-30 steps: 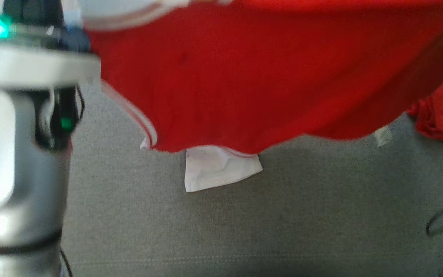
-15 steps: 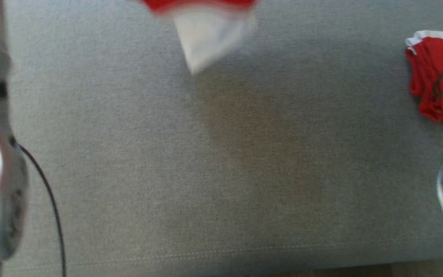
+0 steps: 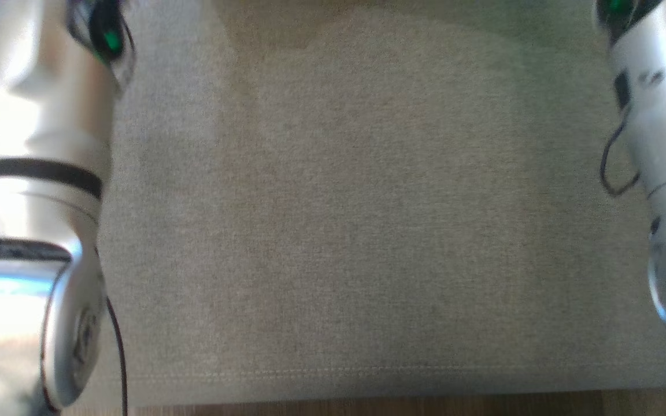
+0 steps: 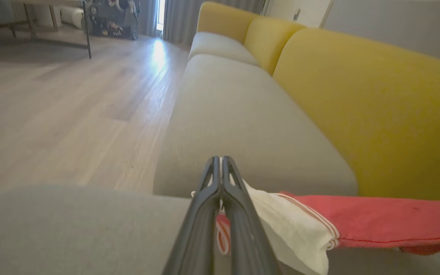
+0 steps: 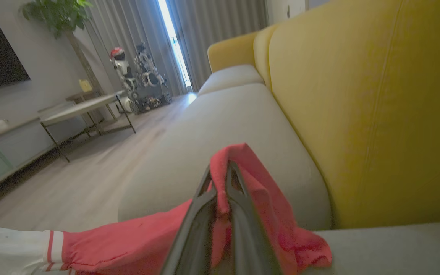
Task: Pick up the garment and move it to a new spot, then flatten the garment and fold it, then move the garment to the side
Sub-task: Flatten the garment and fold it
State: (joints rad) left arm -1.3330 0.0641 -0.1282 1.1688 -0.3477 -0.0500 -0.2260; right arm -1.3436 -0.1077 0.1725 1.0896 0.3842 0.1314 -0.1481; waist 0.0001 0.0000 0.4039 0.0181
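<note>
The garment is a red top with white, red-striped sleeves. In the left wrist view my left gripper (image 4: pixel 220 160) is shut on the white sleeve (image 4: pixel 292 233), and the red body (image 4: pixel 388 223) stretches off to the right above the grey seat. In the right wrist view my right gripper (image 5: pixel 220 173) is shut on a bunch of the red cloth (image 5: pixel 258 198), which drapes over the fingertips; the rest of the garment (image 5: pixel 128 244) runs down to the lower left. The head view has my left forearm (image 3: pixel 26 190) and right forearm (image 3: pixel 662 144) at its two sides.
The grey sofa seat (image 3: pixel 356 219) lies below, with its front edge and a strip of wood floor (image 3: pixel 367 405) at the bottom. Yellow back cushions (image 4: pixel 376 114) stand behind the seat. Across the floor (image 4: pixel 71 114) are a low table (image 5: pixel 82 107) and another robot (image 5: pixel 139 76).
The head picture has changed as the arms moved. The red garment that filled its top has passed out over the top edge, and both forearms now frame the bare seat.
</note>
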